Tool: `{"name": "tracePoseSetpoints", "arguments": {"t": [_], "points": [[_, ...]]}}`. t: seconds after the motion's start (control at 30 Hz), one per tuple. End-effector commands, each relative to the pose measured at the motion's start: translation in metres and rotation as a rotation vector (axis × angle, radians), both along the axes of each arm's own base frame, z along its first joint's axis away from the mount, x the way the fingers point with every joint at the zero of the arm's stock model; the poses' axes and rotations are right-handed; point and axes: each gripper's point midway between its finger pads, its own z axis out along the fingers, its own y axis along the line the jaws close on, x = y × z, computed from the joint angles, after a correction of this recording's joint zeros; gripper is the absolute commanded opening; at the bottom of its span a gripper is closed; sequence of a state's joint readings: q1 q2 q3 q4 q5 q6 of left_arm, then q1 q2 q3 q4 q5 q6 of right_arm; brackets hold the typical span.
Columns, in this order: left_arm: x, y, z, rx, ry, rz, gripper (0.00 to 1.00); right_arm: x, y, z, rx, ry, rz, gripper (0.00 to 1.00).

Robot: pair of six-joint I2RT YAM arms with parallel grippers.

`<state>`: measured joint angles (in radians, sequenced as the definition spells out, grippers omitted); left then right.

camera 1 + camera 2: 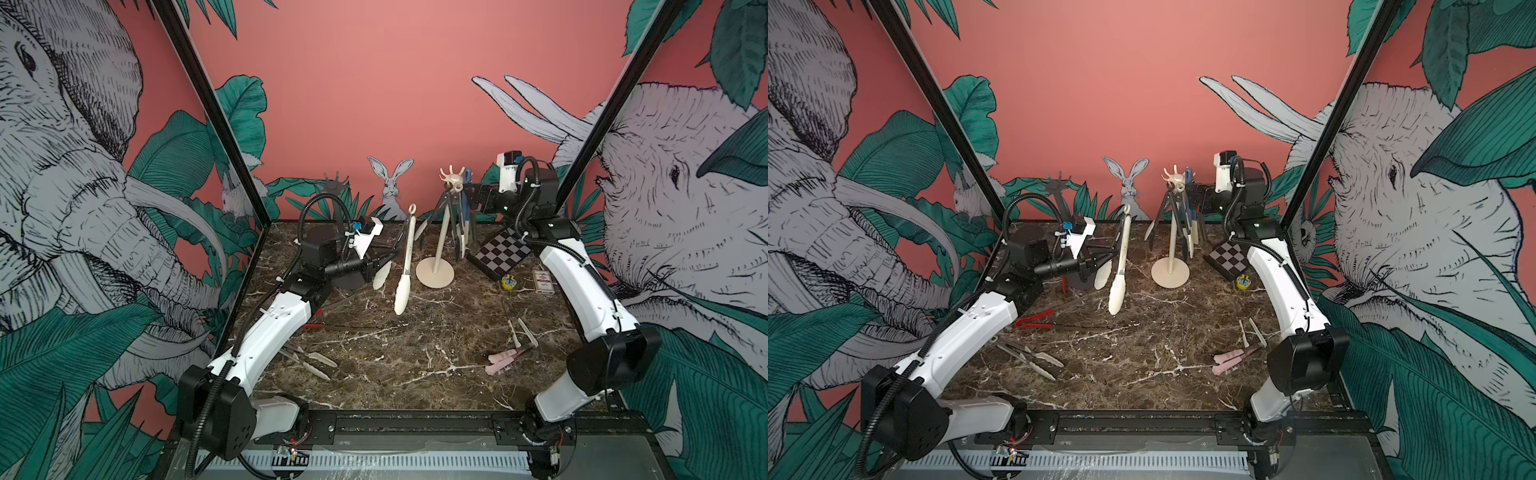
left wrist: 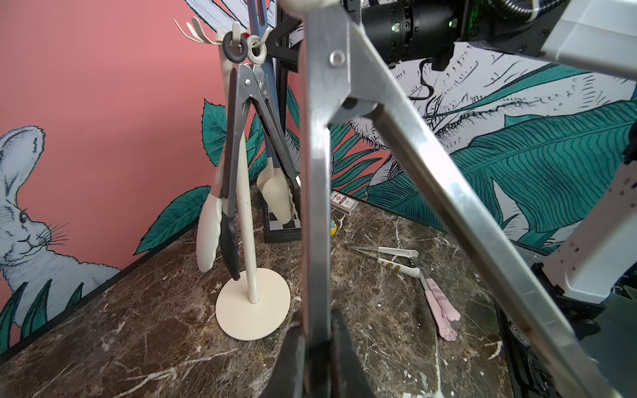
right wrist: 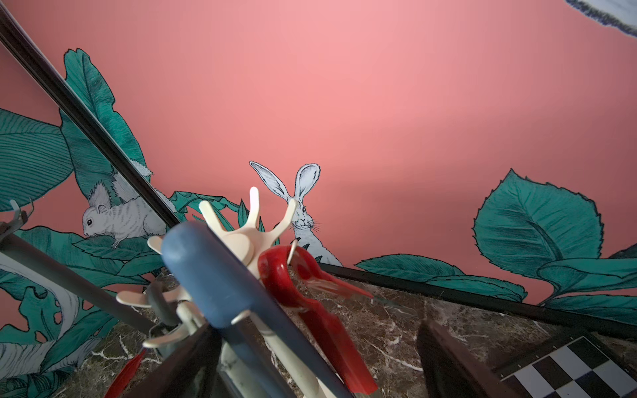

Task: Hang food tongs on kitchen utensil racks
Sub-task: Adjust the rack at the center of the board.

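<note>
Tongs [image 2: 317, 172] brushed metal; cream rack [image 2: 241, 317] matt; tabletop [image 2: 138, 327] smooth veined marble.

I work in a staged robot test cell. Printed jungle panels [image 1: 374, 104] with a rabbit [image 1: 390, 183] stand beyond my left claw [image 1: 374, 262], a black frame post [image 1: 210, 112] rises beside it, a marble-look tabletop [image 1: 415, 345] lies beneath, and behind it runs the black mounting rail [image 1: 415, 419].

A pink back wall [image 1: 374, 104] painted with a rabbit [image 1: 390, 183] and green leaves [image 1: 241, 112] is flanked by side panels printed with grey animals [image 1: 62, 166], black posts [image 1: 208, 104] are set at the corners, and a dark marbled desk [image 1: 415, 353] is evenly lit.
</note>
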<state>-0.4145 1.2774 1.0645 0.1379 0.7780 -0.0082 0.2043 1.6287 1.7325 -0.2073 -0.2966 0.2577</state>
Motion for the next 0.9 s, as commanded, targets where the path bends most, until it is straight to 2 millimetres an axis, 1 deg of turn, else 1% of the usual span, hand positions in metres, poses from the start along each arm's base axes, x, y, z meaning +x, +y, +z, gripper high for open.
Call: {"name": "tracePoseSetpoints", "arguments": {"t": [0.0, 0.1, 0.2, 0.27, 0.33, 0.37, 0.4, 0.6, 0.73, 0.87], "points": [[0.000, -0.004, 0.024, -0.046, -0.055, -0.028, 0.00, 0.006, 0.000, 0.023, 0.017, -0.071, 0.013, 0.88], [0.003, -0.009, 0.030, -0.052, -0.060, -0.051, 0.00, 0.006, 0.001, 0.024, 0.005, -0.069, 0.028, 0.88], [0.005, -0.015, 0.039, -0.056, -0.061, -0.096, 0.00, 0.001, -0.004, 0.018, -0.001, -0.060, 0.032, 0.90], [0.005, -0.022, 0.041, -0.039, -0.050, -0.138, 0.00, -0.004, -0.006, 0.016, 0.010, -0.060, 0.044, 0.91], [0.006, -0.026, 0.044, -0.026, -0.040, -0.170, 0.00, -0.004, -0.005, 0.007, 0.012, -0.042, 0.056, 0.91], [0.006, -0.027, 0.046, -0.027, -0.040, -0.179, 0.00, -0.012, -0.005, 0.014, 0.015, -0.056, 0.061, 0.91], [0.006, -0.029, 0.049, -0.028, -0.039, -0.195, 0.00, -0.016, -0.006, 0.017, 0.015, -0.064, 0.065, 0.92], [0.010, -0.041, 0.051, -0.013, 0.024, -0.302, 0.00, -0.033, -0.008, 0.020, 0.007, -0.082, 0.080, 0.97], [0.017, -0.046, 0.050, -0.009, 0.042, -0.322, 0.00, -0.043, -0.005, 0.022, 0.013, -0.078, 0.108, 0.98], [0.024, -0.053, 0.047, -0.028, 0.088, -0.360, 0.00, -0.051, -0.007, 0.023, 0.008, -0.085, 0.109, 1.00]]}}
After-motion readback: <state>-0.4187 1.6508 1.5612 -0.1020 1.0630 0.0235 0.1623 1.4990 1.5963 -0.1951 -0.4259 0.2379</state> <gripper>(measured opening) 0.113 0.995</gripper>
